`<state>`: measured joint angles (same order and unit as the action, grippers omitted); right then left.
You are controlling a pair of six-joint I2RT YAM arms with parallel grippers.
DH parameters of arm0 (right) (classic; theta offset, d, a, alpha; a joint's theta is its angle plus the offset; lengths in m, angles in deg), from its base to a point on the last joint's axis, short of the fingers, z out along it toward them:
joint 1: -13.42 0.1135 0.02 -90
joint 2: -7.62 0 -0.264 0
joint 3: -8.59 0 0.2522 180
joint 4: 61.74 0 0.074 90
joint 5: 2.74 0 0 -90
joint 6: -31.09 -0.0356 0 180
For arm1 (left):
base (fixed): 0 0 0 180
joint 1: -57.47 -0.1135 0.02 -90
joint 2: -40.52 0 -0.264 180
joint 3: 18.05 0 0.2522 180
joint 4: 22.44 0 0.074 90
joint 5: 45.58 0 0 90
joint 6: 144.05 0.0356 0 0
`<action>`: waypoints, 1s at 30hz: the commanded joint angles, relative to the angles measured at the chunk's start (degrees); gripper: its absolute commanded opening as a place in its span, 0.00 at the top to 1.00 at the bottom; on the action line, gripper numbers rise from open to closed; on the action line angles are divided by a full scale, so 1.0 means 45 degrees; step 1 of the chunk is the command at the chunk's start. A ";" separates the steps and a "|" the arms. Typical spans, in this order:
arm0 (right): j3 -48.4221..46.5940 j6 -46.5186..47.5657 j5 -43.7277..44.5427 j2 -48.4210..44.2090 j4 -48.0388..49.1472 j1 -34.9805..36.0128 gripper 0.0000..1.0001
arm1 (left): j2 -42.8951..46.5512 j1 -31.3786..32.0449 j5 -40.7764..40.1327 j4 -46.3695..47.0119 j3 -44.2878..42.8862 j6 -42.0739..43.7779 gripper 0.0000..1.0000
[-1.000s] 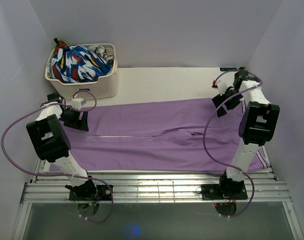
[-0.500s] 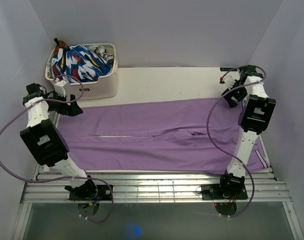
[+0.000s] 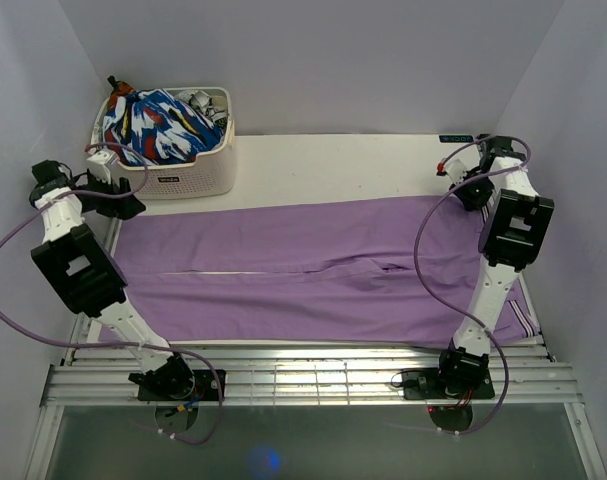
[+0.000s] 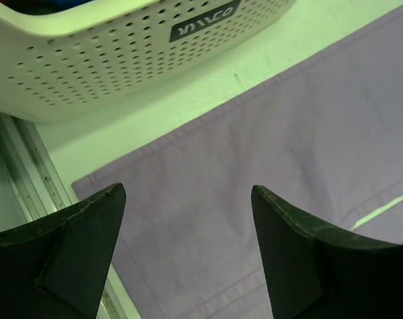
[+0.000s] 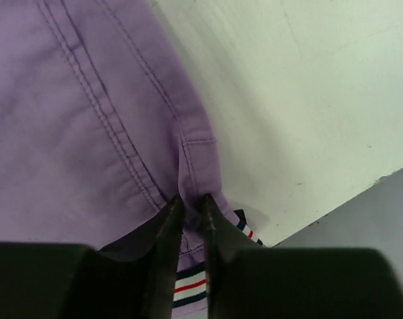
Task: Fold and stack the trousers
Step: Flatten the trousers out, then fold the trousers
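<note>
Purple trousers (image 3: 313,265) lie spread flat across the white table, waistband to the right, leg hems to the left. My right gripper (image 3: 470,192) sits at the far right corner and is shut on the waistband (image 5: 191,179), pinching a fold of purple cloth next to a striped trim (image 5: 188,287). My left gripper (image 3: 121,203) hovers open over the far left hem corner (image 4: 108,186); its two dark fingers (image 4: 75,246) stand wide apart with flat cloth beneath and nothing between them.
A white perforated basket (image 3: 173,180) full of colourful clothes stands at the back left, just behind the left gripper, and shows in the left wrist view as the basket wall (image 4: 108,60). A metal rail (image 4: 22,166) edges the table's left side. Bare white tabletop (image 3: 333,165) lies behind the trousers.
Both arms swung outward to the far corners of the trousers. The right gripper shut on the waistband. The left gripper moved left to the hem corner and stays open.
</note>
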<state>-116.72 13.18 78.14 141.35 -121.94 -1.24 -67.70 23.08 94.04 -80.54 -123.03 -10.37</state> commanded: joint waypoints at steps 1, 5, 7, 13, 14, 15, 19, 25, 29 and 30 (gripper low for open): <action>0.0803 0.1712 -0.0102 0.0439 -0.1750 0.0171 0.80 | -0.1121 0.0045 0.0456 0.0437 -0.0802 0.0683 0.13; 0.1679 0.2064 0.0055 -0.0166 -0.1382 0.0210 0.92 | -0.1964 0.0045 0.0397 0.1043 -0.1311 0.0703 0.13; 0.2149 0.2143 0.0055 -0.0674 -0.0972 0.0229 0.92 | -0.2180 0.0064 0.0301 0.1335 -0.1097 0.0723 0.12; 0.2991 0.2299 -0.0023 -0.1397 -0.0443 0.0249 0.92 | -0.1926 0.0123 -0.1203 0.5552 0.1167 -0.0332 0.11; 0.3030 0.2299 -0.0023 -0.1456 -0.0443 0.0249 0.92 | -0.2004 0.0123 -0.1300 0.5807 0.1112 -0.0332 0.11; 0.3050 0.2319 -0.0004 -0.1476 -0.0423 0.0249 0.92 | -0.2333 0.0142 -0.1301 0.5752 0.0995 -0.0235 0.10; 0.3050 0.2358 0.0055 -0.1495 -0.0384 0.0249 0.92 | -0.3233 0.0142 -0.1340 0.5011 -0.0136 0.0738 0.08; 0.3089 0.2319 0.0094 -0.1534 -0.0112 0.0249 0.92 | -0.4443 0.0201 -0.1692 0.3527 -0.0939 0.2282 0.13; 0.3070 0.2319 0.0133 -0.1535 -0.0052 0.0249 0.92 | -0.4641 0.0221 -0.1906 0.2589 -0.0668 0.3122 0.14; 0.3069 0.2338 0.0153 -0.1535 -0.0072 0.0249 0.92 | -0.4622 0.0221 -0.2004 0.2471 -0.0434 0.3260 0.15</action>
<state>-105.00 23.02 79.17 134.48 -118.53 -0.38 -88.29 24.17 87.20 -63.58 -126.22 -1.32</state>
